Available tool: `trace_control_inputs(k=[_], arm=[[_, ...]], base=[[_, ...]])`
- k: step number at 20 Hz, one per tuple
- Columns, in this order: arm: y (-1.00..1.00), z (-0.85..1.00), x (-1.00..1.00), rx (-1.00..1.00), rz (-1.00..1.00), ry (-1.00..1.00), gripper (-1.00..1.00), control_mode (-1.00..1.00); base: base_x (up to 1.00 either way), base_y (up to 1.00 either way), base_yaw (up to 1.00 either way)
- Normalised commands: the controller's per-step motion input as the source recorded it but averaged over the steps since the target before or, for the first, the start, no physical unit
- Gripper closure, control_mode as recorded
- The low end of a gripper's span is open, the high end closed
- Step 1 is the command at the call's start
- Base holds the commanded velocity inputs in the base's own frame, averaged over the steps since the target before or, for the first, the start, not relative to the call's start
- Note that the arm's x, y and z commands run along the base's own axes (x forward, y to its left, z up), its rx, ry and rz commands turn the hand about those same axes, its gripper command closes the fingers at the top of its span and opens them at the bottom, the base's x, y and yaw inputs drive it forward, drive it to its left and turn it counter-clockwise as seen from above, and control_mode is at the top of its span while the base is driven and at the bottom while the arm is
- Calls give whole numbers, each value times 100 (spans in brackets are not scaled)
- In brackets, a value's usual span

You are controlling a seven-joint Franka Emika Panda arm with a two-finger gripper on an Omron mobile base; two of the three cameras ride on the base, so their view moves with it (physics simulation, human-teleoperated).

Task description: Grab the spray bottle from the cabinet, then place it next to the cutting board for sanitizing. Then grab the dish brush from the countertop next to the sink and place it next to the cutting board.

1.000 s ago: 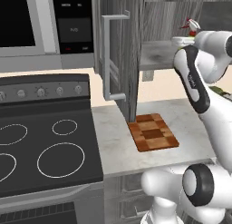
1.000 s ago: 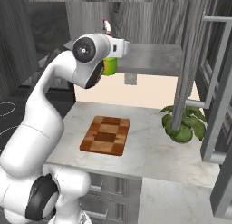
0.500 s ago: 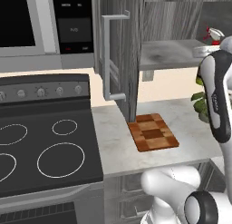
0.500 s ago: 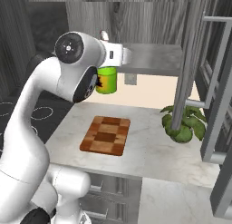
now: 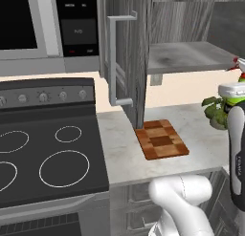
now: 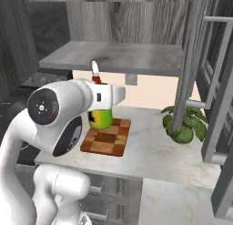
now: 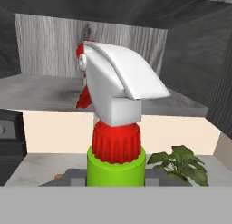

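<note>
The gripper (image 6: 101,111) is closed on the spray bottle (image 6: 100,116), holding it upright in the air in front of the open cabinet (image 6: 113,55); in the right base view the green body with its yellow-and-black label hangs just below the white hand, with the red-tipped nozzle rising above it. In the hand view the bottle (image 7: 115,137) stands close before the camera, green shoulder at the bottom, red collar above it and the white trigger head on top, with the grey cabinet shelf (image 7: 54,94) behind it. In the left base view the bottle (image 5: 237,89) shows at the far right edge, above the arm's upright white link, well to the right of the cutting board (image 5: 161,139). The cutting board (image 6: 106,137) lies flat on the light-grey countertop (image 6: 154,153), near the foot of the open cabinet door (image 5: 125,53) with its long bar handle (image 5: 114,60). A leafy potted plant (image 6: 182,124) stands on the countertop to the right of the board, well apart from it. To the left of the countertop lies a black stovetop (image 5: 45,158) with white rings, and a microwave (image 5: 43,25) hangs above it.
</note>
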Motion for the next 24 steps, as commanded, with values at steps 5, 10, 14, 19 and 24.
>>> trace_control_inputs(k=[5,10,14,19,24], arm=[[0,-49,-11,-1,-4,-3,100,-100],[0,-23,0,0,-5,0,100,-100],[-1,-18,5,0,0,1,100,-100],[-7,-25,19,0,3,6,100,-100],[-24,-45,34,0,22,-1,100,-100]], base=[[0,0,0],[0,0,0],[0,0,0],[0,0,0],[0,0,0]])
